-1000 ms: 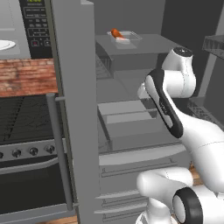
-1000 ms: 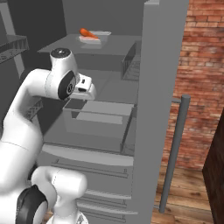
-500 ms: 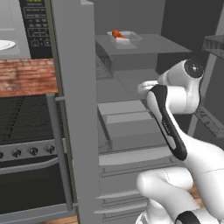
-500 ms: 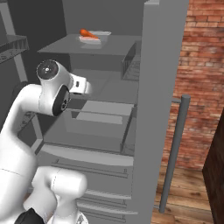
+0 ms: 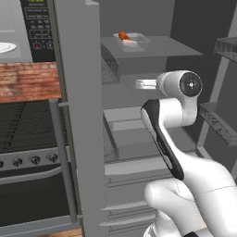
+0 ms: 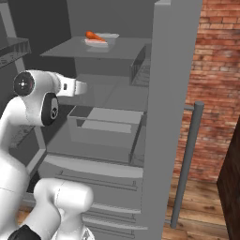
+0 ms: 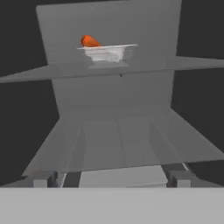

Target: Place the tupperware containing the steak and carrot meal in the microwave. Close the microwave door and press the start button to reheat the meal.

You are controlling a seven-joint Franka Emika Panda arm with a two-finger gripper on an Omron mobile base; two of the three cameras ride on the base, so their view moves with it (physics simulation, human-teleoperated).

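Observation:
The tupperware (image 5: 133,39) sits on the top shelf of an open fridge, also seen as the tupperware (image 6: 101,40) from the right. An orange carrot (image 6: 92,35) and a pinkish slab lie in it. In the hand view the tupperware (image 7: 107,53) stands ahead and above, on the shelf's edge, with the carrot (image 7: 89,41) at its left. My gripper (image 7: 111,178) is open and holds nothing, its fingertips (image 7: 43,178) far apart. The hand (image 6: 75,86) hangs level in front of the middle shelf, below the tub. The microwave (image 5: 18,28) is at upper left, its turntable plate (image 5: 4,46) showing. The microwave door is out of view.
The grey fridge door (image 5: 76,115) with its bar handle (image 5: 62,157) stands open between fridge and black stove oven (image 5: 28,162). A clear drawer (image 6: 105,124) sits under the middle shelf. Door racks (image 5: 222,120) are at right. A brick wall (image 6: 215,70) lies beyond.
The arm's upper joint has sunk and swung outward. The hand has levelled out and now points straight into the fridge under the top shelf.

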